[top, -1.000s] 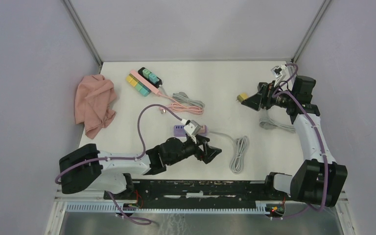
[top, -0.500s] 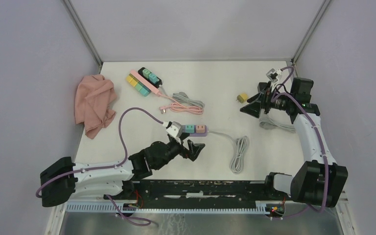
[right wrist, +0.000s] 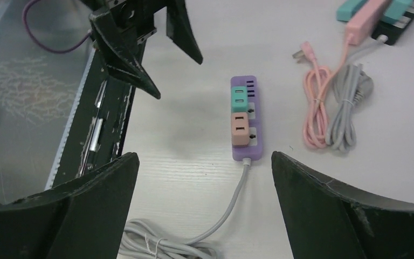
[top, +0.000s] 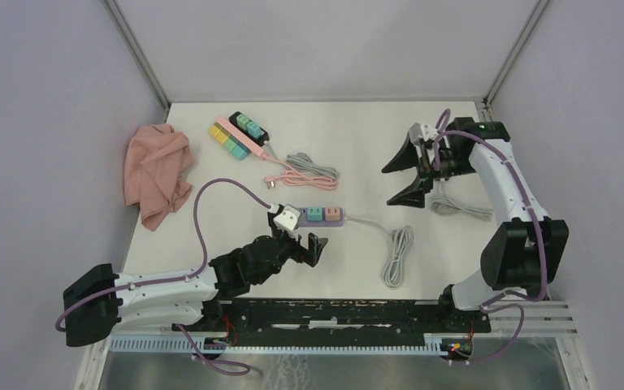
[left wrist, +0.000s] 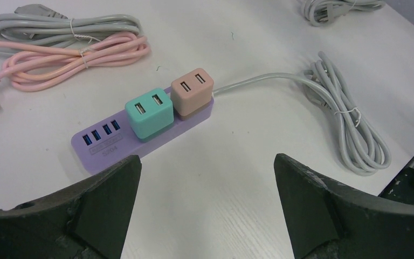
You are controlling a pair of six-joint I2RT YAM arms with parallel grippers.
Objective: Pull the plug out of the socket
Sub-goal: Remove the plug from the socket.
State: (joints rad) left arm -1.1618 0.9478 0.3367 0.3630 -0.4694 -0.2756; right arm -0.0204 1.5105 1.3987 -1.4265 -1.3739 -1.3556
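A purple power strip (top: pixel 299 216) lies mid-table with a teal plug (top: pixel 314 214) and a tan plug (top: pixel 334 214) seated in it. My left gripper (top: pixel 301 242) is open and empty, just on the near side of the strip. In the left wrist view the strip (left wrist: pixel 99 145), teal plug (left wrist: pixel 149 112) and tan plug (left wrist: pixel 192 90) lie beyond the left gripper (left wrist: pixel 207 157). My right gripper (top: pixel 388 186) is open and empty, raised at the right and pointing toward the strip. The right wrist view shows the strip (right wrist: pixel 242 154) far ahead of the right gripper (right wrist: pixel 205 155).
The strip's grey cord ends in a coil (top: pixel 396 256) at the front right. Another grey coil (top: pixel 455 205) lies under the right arm. A pink cloth (top: pixel 158 171) lies left. Pink and black strips with coloured plugs (top: pixel 240 136) and pink and grey coils (top: pixel 309 172) lie at the back.
My right gripper swung toward the table's middle. My left arm drew back left from over the purple strip.
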